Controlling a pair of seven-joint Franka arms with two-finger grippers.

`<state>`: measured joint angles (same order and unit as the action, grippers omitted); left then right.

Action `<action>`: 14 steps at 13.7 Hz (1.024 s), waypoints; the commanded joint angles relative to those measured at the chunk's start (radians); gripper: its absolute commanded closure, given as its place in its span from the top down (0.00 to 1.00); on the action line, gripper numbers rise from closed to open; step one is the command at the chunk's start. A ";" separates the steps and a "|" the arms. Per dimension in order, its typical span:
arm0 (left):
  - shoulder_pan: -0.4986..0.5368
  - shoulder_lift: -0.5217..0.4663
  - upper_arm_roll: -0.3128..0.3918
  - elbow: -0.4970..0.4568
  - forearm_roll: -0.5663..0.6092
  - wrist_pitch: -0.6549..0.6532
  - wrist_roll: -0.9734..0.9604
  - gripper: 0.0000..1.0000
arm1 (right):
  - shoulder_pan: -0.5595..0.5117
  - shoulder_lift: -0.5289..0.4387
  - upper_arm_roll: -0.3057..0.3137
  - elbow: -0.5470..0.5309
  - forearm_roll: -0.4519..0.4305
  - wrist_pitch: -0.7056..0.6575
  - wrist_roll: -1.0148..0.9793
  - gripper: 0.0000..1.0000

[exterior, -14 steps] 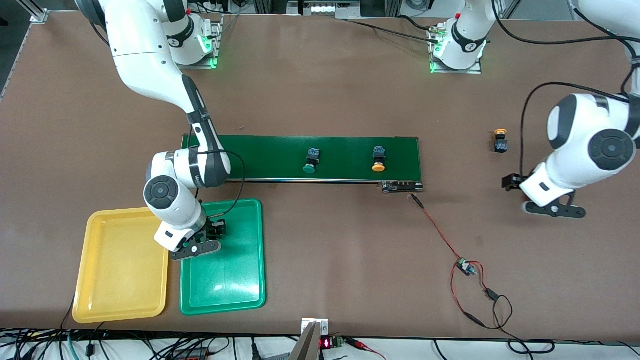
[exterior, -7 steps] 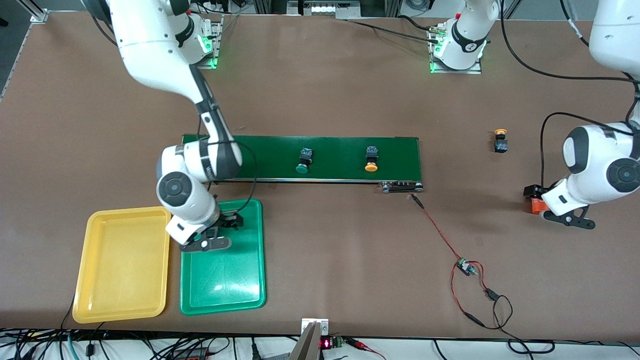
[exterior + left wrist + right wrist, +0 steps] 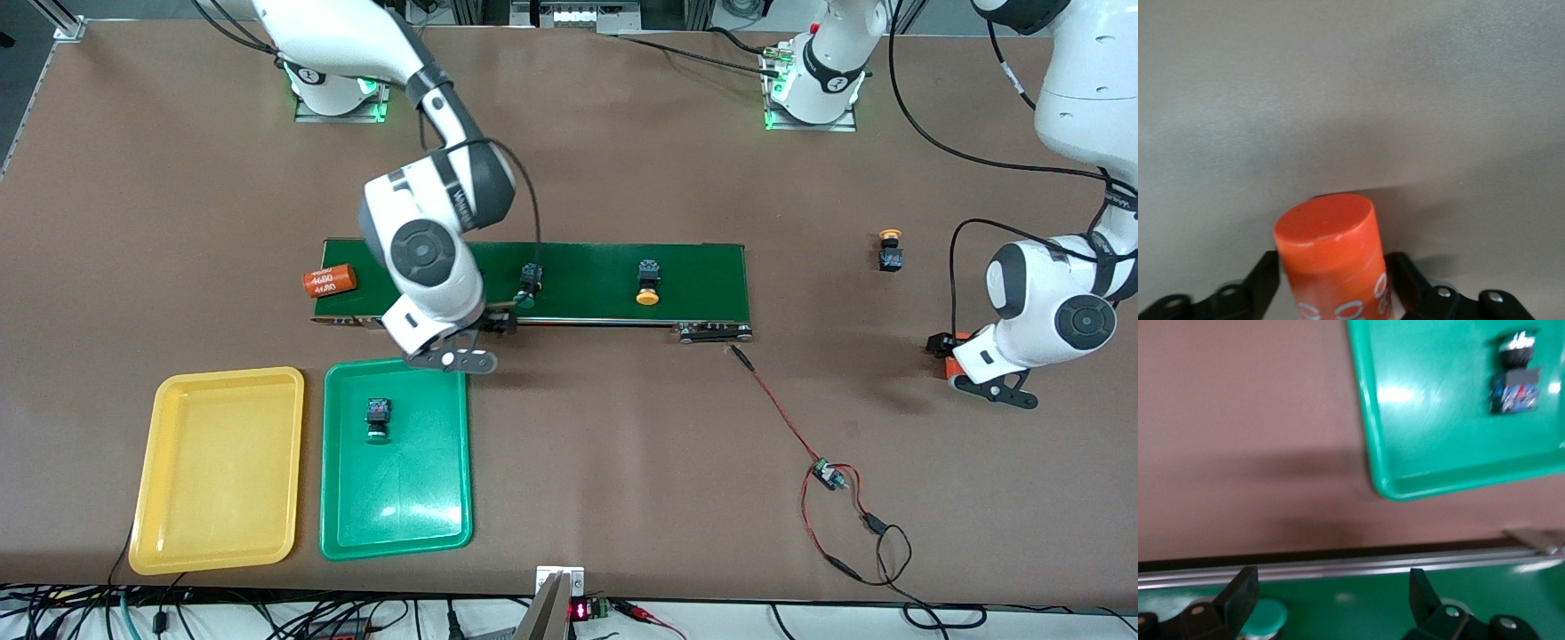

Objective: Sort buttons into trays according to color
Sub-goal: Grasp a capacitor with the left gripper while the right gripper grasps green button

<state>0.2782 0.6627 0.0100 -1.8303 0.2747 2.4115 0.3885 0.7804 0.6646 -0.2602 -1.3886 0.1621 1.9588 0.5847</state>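
Front view is showing the right gripper hanging wide open over the conveyor belt edge, lining up the green button there since one's already sitting in the green tray, while the left gripper is clamping an orange cylinder well off the belt.

Brown table, w/ things directly on it: dark-green conveyor belt mid-table; yellow tray and green tray side by side, nearer front cam; orange "4680" cylinder at belt end, perhaps touching it; yellow-orange button toward left arm's end; red-black wires.
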 commanded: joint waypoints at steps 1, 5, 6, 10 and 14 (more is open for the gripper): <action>-0.010 -0.012 0.008 0.008 0.003 -0.011 0.020 0.24 | 0.075 -0.019 -0.004 -0.052 0.000 0.006 0.123 1.00; -0.017 -0.087 -0.036 0.042 0.000 -0.168 0.016 0.19 | 0.135 -0.014 -0.004 -0.099 0.000 0.014 0.187 1.00; -0.017 -0.109 -0.065 0.066 -0.002 -0.236 0.015 0.19 | 0.138 -0.013 -0.005 -0.112 0.000 0.023 0.187 1.00; -0.020 -0.126 -0.143 0.174 -0.229 -0.514 0.003 0.19 | 0.131 -0.013 -0.005 -0.199 -0.001 0.120 0.173 1.00; -0.033 -0.129 -0.257 0.167 -0.330 -0.576 -0.136 0.19 | 0.125 -0.013 -0.005 -0.202 -0.001 0.114 0.178 0.34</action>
<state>0.2465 0.5324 -0.1922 -1.6712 -0.0286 1.8880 0.3321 0.9060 0.6696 -0.2660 -1.5744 0.1620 2.0705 0.7577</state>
